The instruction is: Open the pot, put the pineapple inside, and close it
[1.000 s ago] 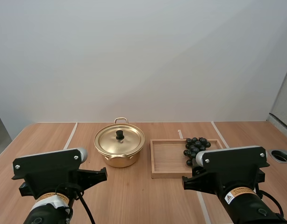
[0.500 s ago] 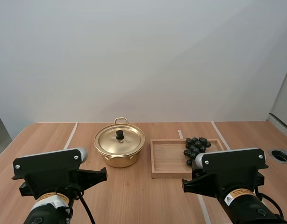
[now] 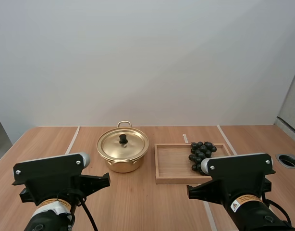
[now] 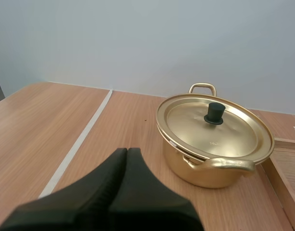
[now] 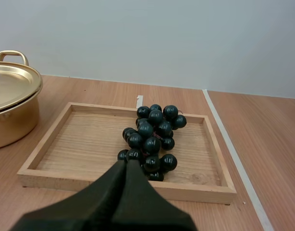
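Sitting lidded, the pot (image 3: 122, 164) stands beside the tray (image 3: 174, 161) with a small knob (image 4: 215, 112) and two side handles to grab; my left gripper (image 4: 127, 153), jaws pressed together, may knock it askew. Grapes (image 5: 151, 139) lie in the tray, near my right gripper (image 5: 127, 163), likewise closed.

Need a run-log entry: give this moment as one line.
lid on pot | grapes in tray | left gripper shut | right gripper shut

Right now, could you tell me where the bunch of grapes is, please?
In the high view the bunch of grapes lies in the right part of the wooden tray, to the right of the pot.
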`<state>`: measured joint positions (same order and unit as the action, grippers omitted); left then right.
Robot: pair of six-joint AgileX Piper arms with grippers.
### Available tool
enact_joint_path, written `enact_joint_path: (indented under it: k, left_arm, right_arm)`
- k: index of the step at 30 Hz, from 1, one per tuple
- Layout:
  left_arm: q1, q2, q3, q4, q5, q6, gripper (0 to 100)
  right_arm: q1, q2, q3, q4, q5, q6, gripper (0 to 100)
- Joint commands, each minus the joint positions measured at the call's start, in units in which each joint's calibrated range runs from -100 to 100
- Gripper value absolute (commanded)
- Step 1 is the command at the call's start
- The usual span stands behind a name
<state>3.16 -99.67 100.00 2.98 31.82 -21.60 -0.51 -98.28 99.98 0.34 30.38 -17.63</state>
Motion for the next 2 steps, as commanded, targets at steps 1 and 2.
enact_joint_path:
  k: [1,2]
  left_arm:
    - [0.06,-0.33,0.00,-0.63,-0.20,0.04,0]
    - [0.06,-0.33,0.00,-0.63,-0.20,0.04,0]
  right_arm:
    - [-0.04,-0.51,0.02,-0.03,-0.41,0.09,0]
    - [-0.04,-0.51,0.02,-0.03,-0.41,0.09,0]
